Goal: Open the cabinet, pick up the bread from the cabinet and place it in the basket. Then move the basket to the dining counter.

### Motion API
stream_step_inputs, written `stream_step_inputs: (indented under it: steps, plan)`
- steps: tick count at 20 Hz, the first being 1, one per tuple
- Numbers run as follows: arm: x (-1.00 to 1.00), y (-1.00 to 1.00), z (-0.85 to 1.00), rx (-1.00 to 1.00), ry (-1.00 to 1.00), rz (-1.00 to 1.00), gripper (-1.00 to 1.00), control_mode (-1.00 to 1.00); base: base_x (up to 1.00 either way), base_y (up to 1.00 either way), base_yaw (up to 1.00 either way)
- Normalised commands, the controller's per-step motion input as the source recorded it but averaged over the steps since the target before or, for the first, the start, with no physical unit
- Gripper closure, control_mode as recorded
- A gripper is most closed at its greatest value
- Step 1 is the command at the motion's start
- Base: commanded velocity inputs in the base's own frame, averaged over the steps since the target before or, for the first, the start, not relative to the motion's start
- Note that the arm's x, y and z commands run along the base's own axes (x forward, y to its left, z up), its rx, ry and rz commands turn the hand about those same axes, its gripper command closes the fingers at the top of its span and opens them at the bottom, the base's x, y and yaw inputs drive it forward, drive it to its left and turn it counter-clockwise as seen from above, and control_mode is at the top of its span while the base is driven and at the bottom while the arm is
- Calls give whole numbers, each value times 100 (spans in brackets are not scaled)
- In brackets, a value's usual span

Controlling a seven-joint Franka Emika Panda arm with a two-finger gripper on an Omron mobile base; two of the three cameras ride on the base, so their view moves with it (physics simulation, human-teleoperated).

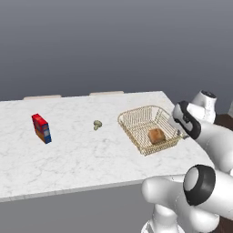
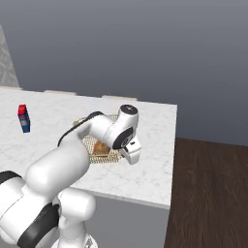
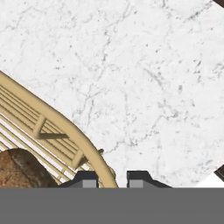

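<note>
Jaws: gripper (image 3: 108, 180) pinched narrow on the basket (image 1: 146, 129) rim, to carry it.
Bread (image 1: 156, 135): inside basket, just beside the jaws.
Dining counter (image 1: 68, 150): under the basket.

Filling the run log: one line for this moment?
bread: in basket | basket: on dining counter | hand: shut on basket rim

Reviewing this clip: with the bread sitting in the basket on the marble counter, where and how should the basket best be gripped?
Probably the top rim wire of the basket on the side nearest the arm, coming from above. The flared mesh walls end in one thin rim that narrow jaws can straddle, and the bread lies low inside, clear of it. The gripper is already shut on that rim.
</note>
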Motion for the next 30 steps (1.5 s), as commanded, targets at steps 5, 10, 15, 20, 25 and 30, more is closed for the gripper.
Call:
stream_step_inputs:
  steps: [5, 10, 15, 20, 25, 30]
  plan:
    - [21, 0, -29, 0, -1, 0, 100, -100, 0, 0, 0]
    - [12, -1, -46, 0, -2, 0, 100, -100, 0, 0, 0]
    - [9, -3, -47, 0, -2, 0, 100, -100, 0, 0, 0]
    - [12, 0, -21, 0, -2, 0, 100, -100, 0, 0, 0]
    - [12, 0, -3, 0, 0, 0, 100, -100, 0, 0, 0]
    - [2, 0, 0, 0, 0, 0, -100, -100, 0, 0, 0]
